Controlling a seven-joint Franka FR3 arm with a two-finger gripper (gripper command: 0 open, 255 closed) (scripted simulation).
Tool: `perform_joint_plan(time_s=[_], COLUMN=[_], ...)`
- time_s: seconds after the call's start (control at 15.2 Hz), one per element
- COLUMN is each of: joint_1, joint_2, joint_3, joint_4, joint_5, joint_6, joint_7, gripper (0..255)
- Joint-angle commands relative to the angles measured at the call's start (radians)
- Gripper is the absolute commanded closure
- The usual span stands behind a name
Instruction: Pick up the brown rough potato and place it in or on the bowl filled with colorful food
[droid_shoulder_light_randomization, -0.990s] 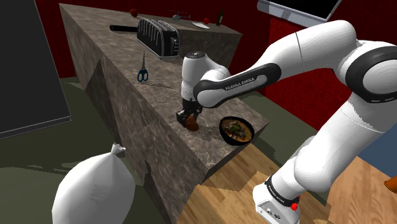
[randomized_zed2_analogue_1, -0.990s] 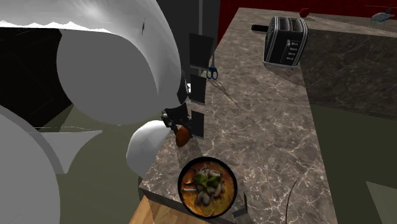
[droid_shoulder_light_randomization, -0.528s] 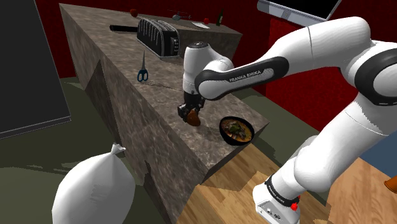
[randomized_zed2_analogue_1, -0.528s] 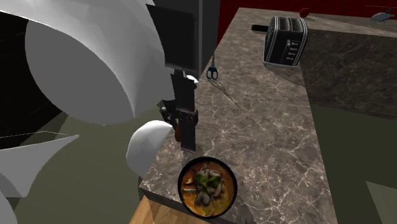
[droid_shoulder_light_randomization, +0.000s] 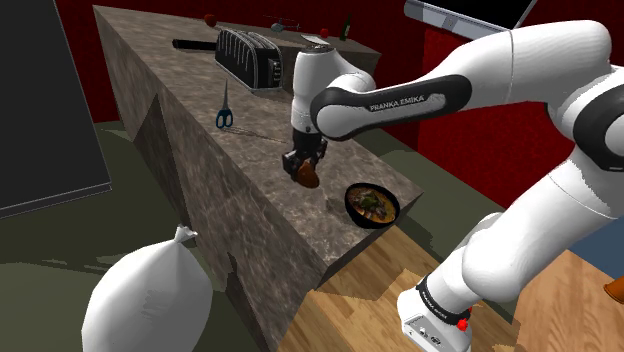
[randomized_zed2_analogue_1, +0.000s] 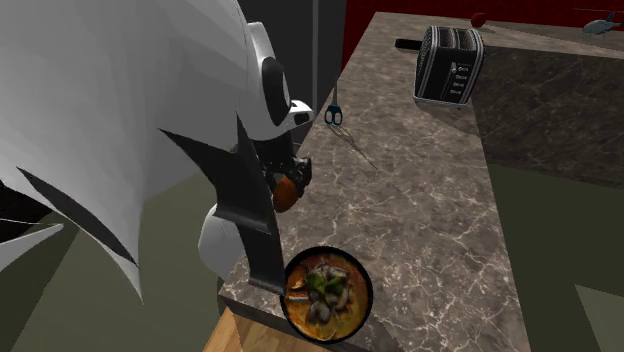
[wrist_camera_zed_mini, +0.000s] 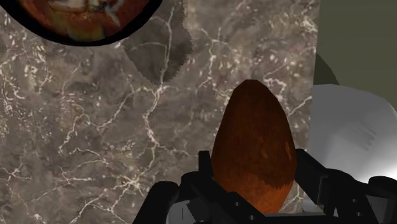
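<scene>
My black gripper (droid_shoulder_light_randomization: 303, 170) is shut on a reddish-brown potato (droid_shoulder_light_randomization: 309, 178), which hangs clear above the marbled counter (droid_shoulder_light_randomization: 250, 190). In the wrist view the potato (wrist_camera_zed_mini: 254, 149) stands clasped between the two fingers (wrist_camera_zed_mini: 162, 194), pointing away from the hand. From the second exterior view the potato (randomized_zed2_analogue_1: 286, 192) is partly hidden behind the arm. The black bowl of colourful food (droid_shoulder_light_randomization: 372, 205) sits near the counter's front corner, to the shoulder view's right of the gripper. The bowl (randomized_zed2_analogue_1: 326, 292) also appears below the potato in the second exterior view, and its rim (wrist_camera_zed_mini: 83, 39) shows ahead of the fingers.
Blue-handled scissors (droid_shoulder_light_randomization: 225, 116) lie further back on the counter and a dark toaster (droid_shoulder_light_randomization: 249, 57) stands behind them. A white sack (droid_shoulder_light_randomization: 148, 300) rests on the floor beside the counter's side. The counter edge drops off close to the bowl.
The gripper has risen with the potato, lifting it off the counter, and has drifted slightly toward the shoulder view's right. The bowl has not moved.
</scene>
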Motion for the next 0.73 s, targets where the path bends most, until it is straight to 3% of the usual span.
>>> perform_joint_plan(time_s=[0.0, 0.66], joint_1=[0.001, 0.001], joint_2=[-0.01, -0.052], joint_3=[0.0, -0.003], joint_4=[0.017, 0.109], joint_5=[0.005, 0.024], joint_6=[-0.027, -0.157], joint_7=[-0.006, -0.033], gripper=[255, 255])
